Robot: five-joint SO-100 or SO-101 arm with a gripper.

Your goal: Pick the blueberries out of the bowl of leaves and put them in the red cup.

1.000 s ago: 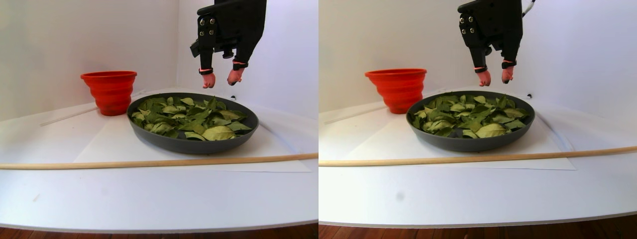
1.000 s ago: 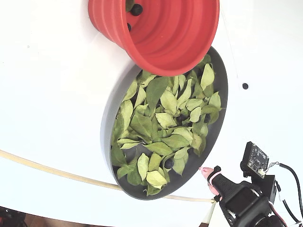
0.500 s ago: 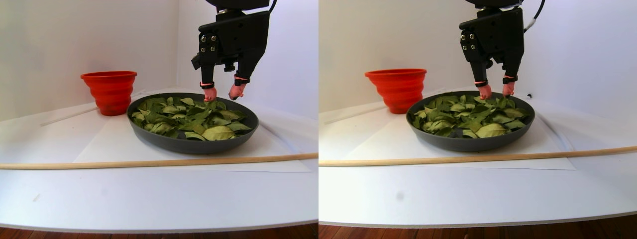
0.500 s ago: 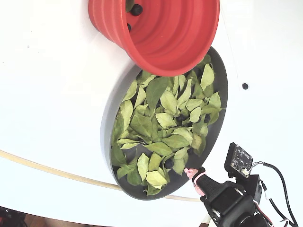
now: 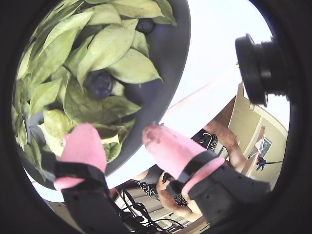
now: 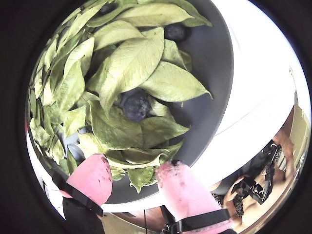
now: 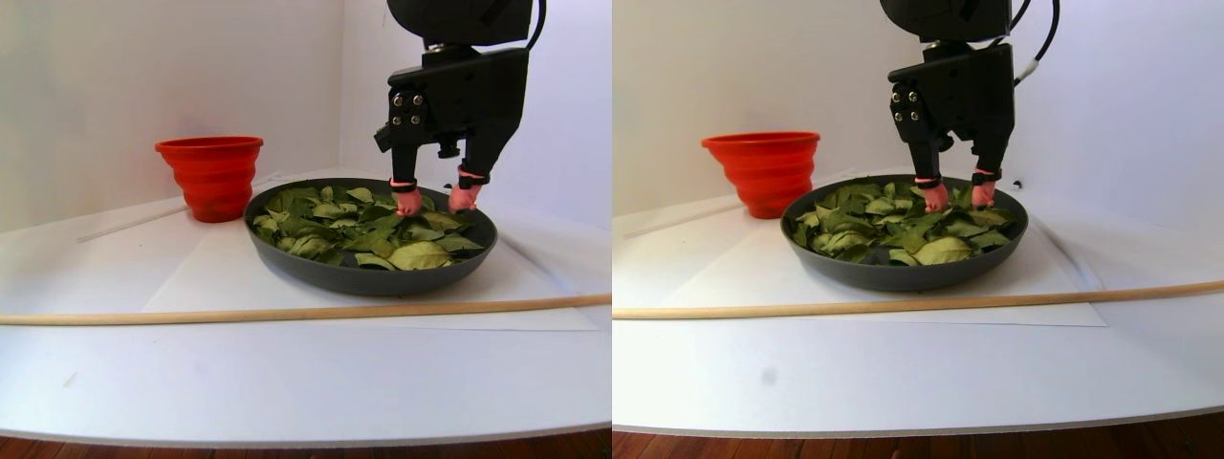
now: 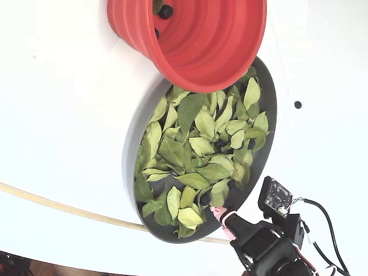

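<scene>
White walls and a white table (image 7: 287, 382) fill the stereo pair view, with a long wooden rod (image 7: 287, 312) lying across the table in front of everything. On a sheet of paper sits the bowl (image 7: 373, 273), dark grey and shallow, heaped with leaves (image 7: 363, 225). From the bowl, the cup (image 7: 210, 177) stands at about ten o'clock in the stereo pair view, just beside the rim; in the fixed view it looms over the bowl's twelve o'clock edge, and two dark berries (image 8: 165, 11) show at its bottom.

Above the bowl hangs the black arm, its gripper (image 7: 435, 199) slanting down at the far side of the dish, pink fingertips (image 7: 408, 202) down among the leaves. In the fixed view the gripper (image 8: 221, 215) reaches in over the bowl's five o'clock rim. The jaws stand apart with nothing between them.

In both wrist views one blueberry (image 6: 136, 106) nestles between leaves ahead of the spread fingertips, clear of both pads, half tucked under a big leaf. A second blueberry (image 6: 175, 32) lies farther off near the bowl's wall, at about one o'clock from the first. A small black dot (image 8: 297, 104) marks the table beyond the bowl's three o'clock side.
</scene>
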